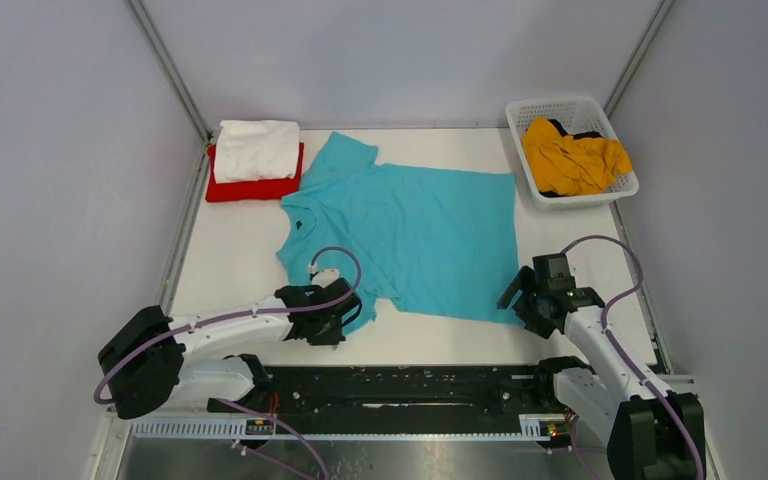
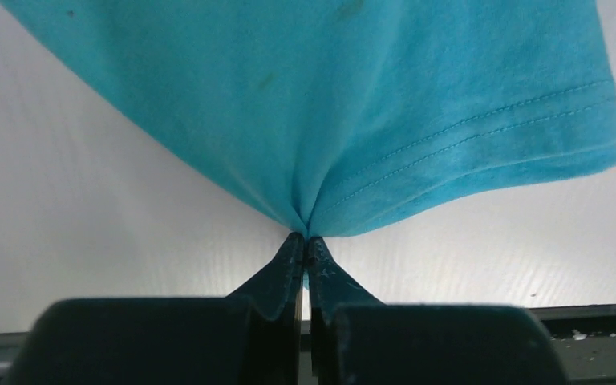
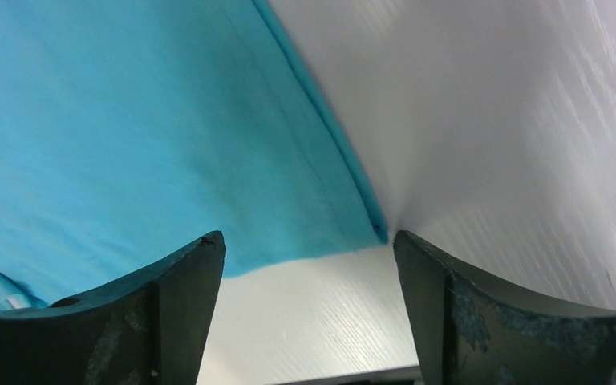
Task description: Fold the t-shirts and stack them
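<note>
The left gripper (image 2: 305, 238) is pinched fully closed on the near sleeve of the turquoise shirt (image 1: 410, 235). In its wrist view the cloth gathers to a point right at the fingertips. From there it fans out ahead of them, and the double-stitched sleeve hem runs off to the right.

The right gripper (image 3: 309, 245) stands wide open and holds nothing. The shirt's near bottom corner lies on the table (image 1: 230, 270) just ahead of the gap between the fingers, close to the right finger (the edge runs away from that corner, ahead and to the left). Turquoise cloth covers everything ahead of the left finger.

From above, the rest of the shirt lies spread flat beyond and between the two grippers. Its collar is just past the left gripper and its bottom hem is in front of the right one.

Well beyond the left gripper, and a little to its left, the red shirt (image 1: 255, 187) sits folded with the white shirt (image 1: 256, 148) folded on top of it, both apart from the turquoise sleeve. Well beyond the right gripper, the yellow shirt (image 1: 570, 160) lies crumpled inside the basket (image 1: 560, 104).
</note>
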